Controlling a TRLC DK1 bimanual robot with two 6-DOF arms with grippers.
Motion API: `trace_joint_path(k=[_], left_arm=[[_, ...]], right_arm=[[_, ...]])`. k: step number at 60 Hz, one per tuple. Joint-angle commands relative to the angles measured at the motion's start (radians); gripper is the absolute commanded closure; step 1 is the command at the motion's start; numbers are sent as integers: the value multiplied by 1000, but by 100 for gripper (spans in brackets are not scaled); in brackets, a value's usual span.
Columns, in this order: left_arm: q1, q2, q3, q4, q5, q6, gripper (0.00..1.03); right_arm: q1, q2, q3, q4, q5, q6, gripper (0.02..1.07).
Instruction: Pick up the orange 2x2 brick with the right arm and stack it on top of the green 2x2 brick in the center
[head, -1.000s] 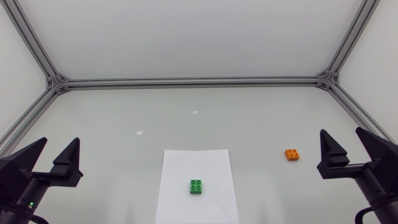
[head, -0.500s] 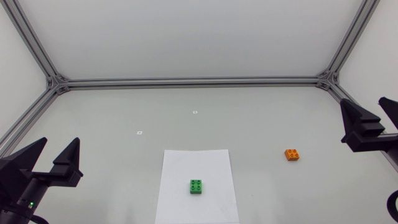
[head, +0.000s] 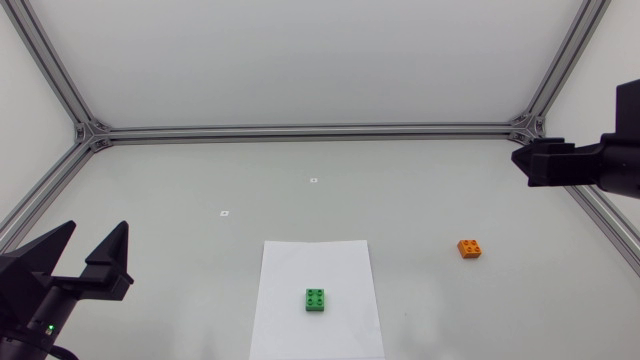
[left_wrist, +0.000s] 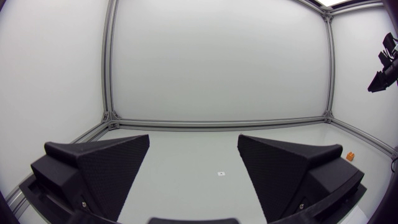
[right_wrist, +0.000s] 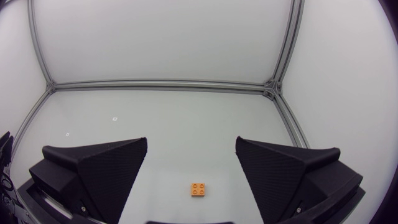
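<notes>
**Right arm has lifted and swung out to the far right since a second ago; the pick is only beginning.**

Head view: the right gripper is hanging high at the far right, well apart from the orange brick, which is lying on bare table right of the white sheet. The green brick is sitting on that sheet, and the left gripper is resting near left, spread wide.
Left wrist view: nothing is lying between its fingers.
Right wrist view: the fingers are standing wide and empty, with the orange brick under the gap.
Judgement: descending straight, keeping the brick centred and squaring the fingers to its flat sides is looking best.
</notes>
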Motion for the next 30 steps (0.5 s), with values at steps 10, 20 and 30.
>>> trace_joint_path(k=[10,20,30], left_arm=[[4,-8,-41,-15,4,13,4],[4,-8,-41,-13,4,13,4],[4,-8,-41,-15,4,13,4]], right_arm=[[-38,209,128,-161,-50,-88,6],[-55,316,140,-190,-50,-151,6],[-96,479,166,-227,-50,-189,6]])
